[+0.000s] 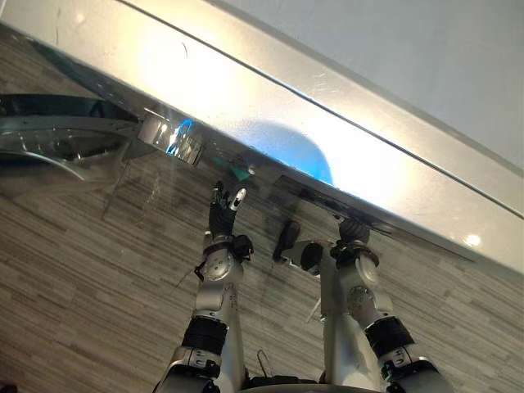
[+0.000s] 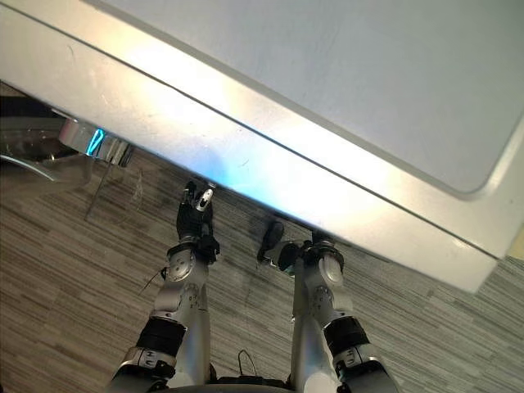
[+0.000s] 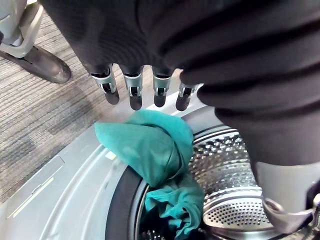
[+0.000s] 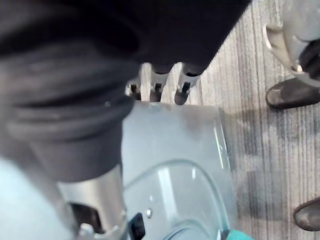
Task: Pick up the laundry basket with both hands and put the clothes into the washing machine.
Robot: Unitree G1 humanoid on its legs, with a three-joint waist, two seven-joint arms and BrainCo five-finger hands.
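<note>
Teal garment (image 3: 150,150) draped over drum (image 3: 235,200) rim, part inside.
Left robot hand (image 3: 134,92), right robot hand (image 4: 181,90): fingers straight, empty; grey striped floor (image 3: 45,115).

Right hand (image 4: 182,89) has loose, straight fingers holding nothing, right in front of the washing machine's front panel. There's stripy grey floor (image 4: 250,75) beside the panel, and a scrap of teal cloth (image 4: 239,236) by the drum opening.

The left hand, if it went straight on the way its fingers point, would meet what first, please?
Most likely the teal garment draped over the washing machine's door rim, beyond the left hand; depth is unclear.
</note>
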